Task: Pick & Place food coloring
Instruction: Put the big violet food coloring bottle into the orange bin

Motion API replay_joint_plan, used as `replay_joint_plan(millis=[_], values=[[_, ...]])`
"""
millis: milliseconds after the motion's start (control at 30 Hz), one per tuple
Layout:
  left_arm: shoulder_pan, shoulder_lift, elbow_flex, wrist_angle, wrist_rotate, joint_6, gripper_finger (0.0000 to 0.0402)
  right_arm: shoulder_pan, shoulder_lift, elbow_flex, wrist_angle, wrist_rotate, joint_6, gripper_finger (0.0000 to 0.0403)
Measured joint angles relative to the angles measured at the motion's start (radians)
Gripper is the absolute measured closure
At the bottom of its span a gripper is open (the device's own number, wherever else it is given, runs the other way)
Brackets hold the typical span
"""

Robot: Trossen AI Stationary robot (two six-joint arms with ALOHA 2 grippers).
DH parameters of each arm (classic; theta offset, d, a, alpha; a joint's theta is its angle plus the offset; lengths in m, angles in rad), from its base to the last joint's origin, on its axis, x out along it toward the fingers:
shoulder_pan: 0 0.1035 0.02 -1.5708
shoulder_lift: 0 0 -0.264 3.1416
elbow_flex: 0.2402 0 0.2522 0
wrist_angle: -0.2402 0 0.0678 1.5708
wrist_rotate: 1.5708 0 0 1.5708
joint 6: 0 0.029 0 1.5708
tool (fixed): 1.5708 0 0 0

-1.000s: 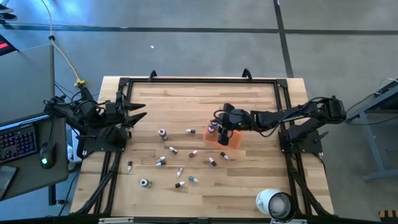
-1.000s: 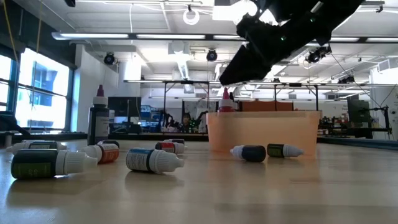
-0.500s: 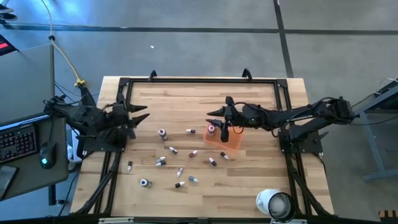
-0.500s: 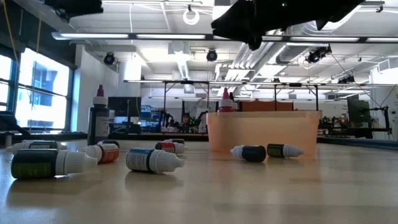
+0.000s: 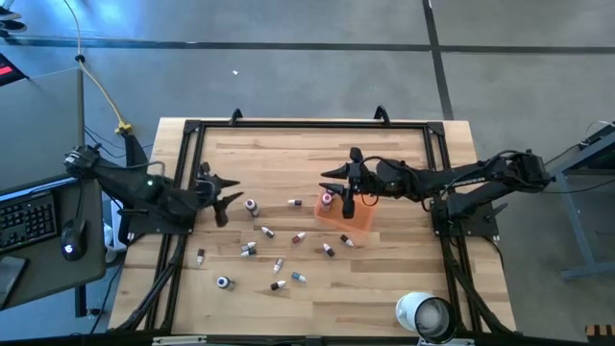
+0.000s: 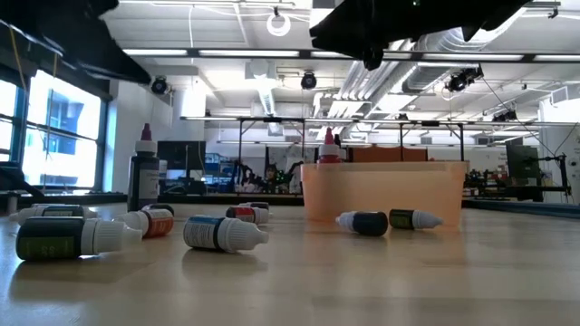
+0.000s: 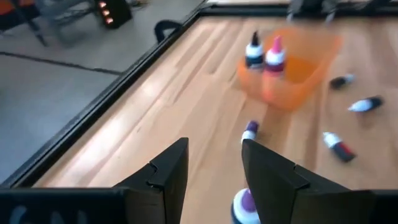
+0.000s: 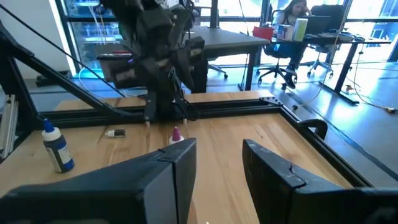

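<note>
Several tiny food coloring bottles (image 5: 266,232) lie scattered on the wooden table, and two stand upright (image 5: 252,206). Two more stand in the translucent orange tray (image 5: 357,221), seen in the left wrist view as a dark one (image 7: 253,53) and a pink-capped one (image 7: 275,56). My left gripper (image 5: 233,190) hangs open near the table's left edge, tipped down toward an upright bottle (image 7: 244,206); nothing sits between its fingers (image 7: 214,165). My right gripper (image 5: 329,182) hovers open and about level above the tray's left end, with nothing in it (image 8: 217,155).
A large white roll (image 5: 426,315) stands at the near right corner. A black frame (image 5: 307,124) runs round the table. In the low view, bottles (image 6: 225,233) lie in front of the tray (image 6: 385,190). Bare wood lies along the far side.
My left gripper has come down and out over the table toward an upright bottle, tipping its fingers downward. My right gripper has risen out of the orange tray and tipped up toward level, then held still. The bottles have stayed where they were.
</note>
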Motion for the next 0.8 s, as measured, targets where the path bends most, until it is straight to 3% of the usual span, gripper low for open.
replay_joint_plan(millis=[533,800], values=[[0.000,0.290,-0.018,0.066,0.020,-0.269,0.0253,0.000,0.000,0.000,0.000,0.000,0.004,0.0279],[0.000,0.335,-0.018,0.065,0.052,-0.328,0.0253,0.000,0.000,0.000,0.000,0.000,0.005,0.0279]])
